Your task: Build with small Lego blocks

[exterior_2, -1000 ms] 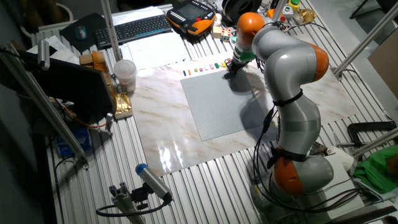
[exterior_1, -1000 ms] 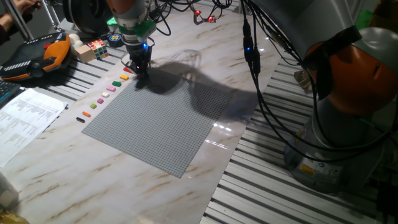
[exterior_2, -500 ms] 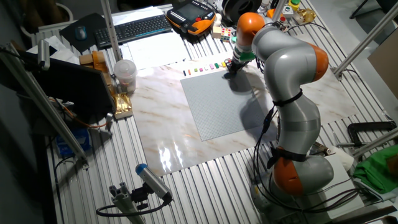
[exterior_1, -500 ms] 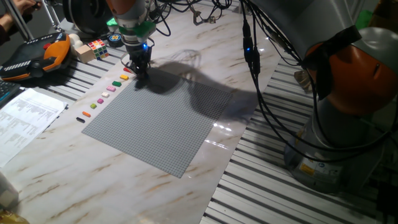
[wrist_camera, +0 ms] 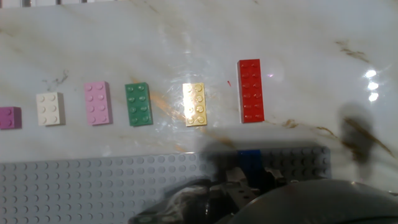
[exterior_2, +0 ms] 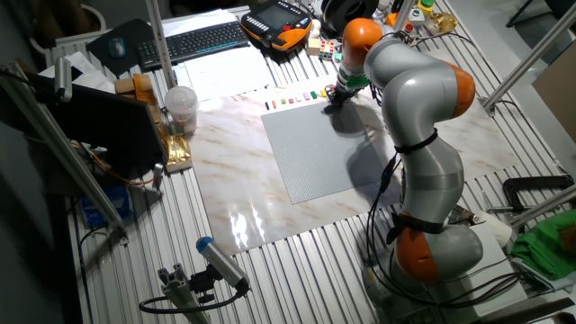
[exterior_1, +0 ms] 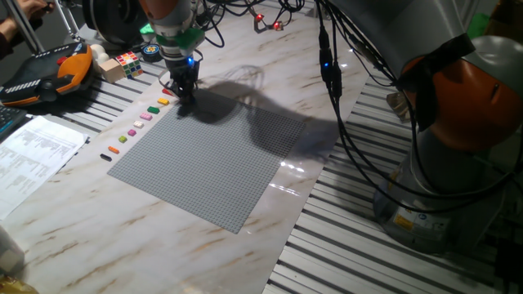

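My gripper (exterior_1: 186, 100) stands low over the far corner of the grey baseplate (exterior_1: 212, 163). In the hand view it (wrist_camera: 249, 177) is shut on a blue brick (wrist_camera: 250, 159) at the plate's (wrist_camera: 93, 186) edge row of studs. A row of small Lego blocks lies on the marble beside the plate: red (wrist_camera: 250, 91), yellow (wrist_camera: 194, 104), green (wrist_camera: 138, 104), pink (wrist_camera: 96, 103), white (wrist_camera: 50, 109) and purple (wrist_camera: 9, 117). The row also shows in one fixed view, from the yellow block (exterior_1: 163, 102) to the black block (exterior_1: 105, 157). In the other fixed view the gripper (exterior_2: 331, 99) is at the plate's far corner.
A multicoloured puzzle cube (exterior_1: 127, 60) and an orange teach pendant (exterior_1: 49, 73) lie beyond the row of blocks. Printed papers (exterior_1: 33, 151) lie at the left. Black cables (exterior_1: 331, 73) hang over the table's right side. A keyboard (exterior_2: 193, 40) and a cup (exterior_2: 180, 108) stand beyond the table.
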